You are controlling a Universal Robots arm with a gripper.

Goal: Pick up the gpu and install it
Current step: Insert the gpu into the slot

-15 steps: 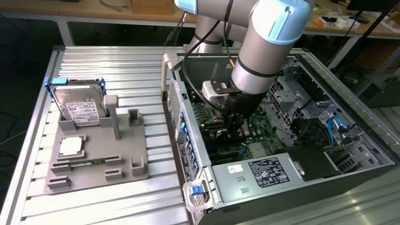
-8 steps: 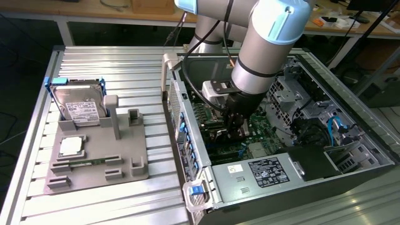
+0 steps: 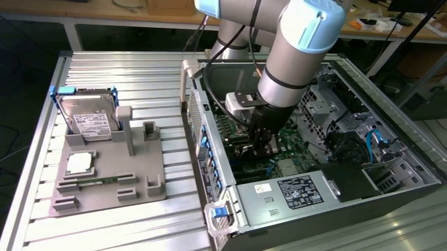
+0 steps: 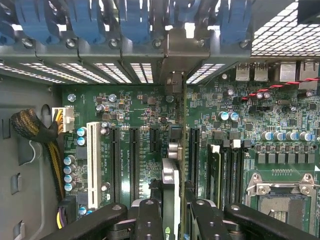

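1. Gripper [image 3: 264, 149]: lowered inside the open computer case [image 3: 391, 183], at about 3 o'clock from the grey parts tray [image 3: 104, 180] in the exterior view. In the wrist view its fingers [image 4: 150, 220] stand partly apart and are clamped on the edge of a thin card held upright between them.
2. Gpu [image 4: 176, 165]: seen edge-on in the wrist view, gripped between the fingers, standing over the motherboard [image 4: 135, 105] among the long black expansion slots [image 4: 134, 157]. Its silver metal bracket [image 4: 175, 82] reaches up toward the rear slot openings under the blue clips [image 4: 135, 20]. Whether the card edge is already seated in a slot cannot be told.
3. Other stock: a silver hard drive [image 3: 89, 116] with white label stands on the tray at about 12 o'clock; a small green memory stick [image 3: 98, 181] lies near its 6 o'clock edge. Both are well apart from the gripper.
4. Risk, misalignment: judged likely if the card sits slightly off the slot line; pressing down would then stress the connector or the board.
5. Risk, bracket: the bracket could catch on the rear frame instead of sliding into its opening, tilting the card.
6. Risk, slip: the grip is on a thin edge; downward force might let the card shift between the fingers.
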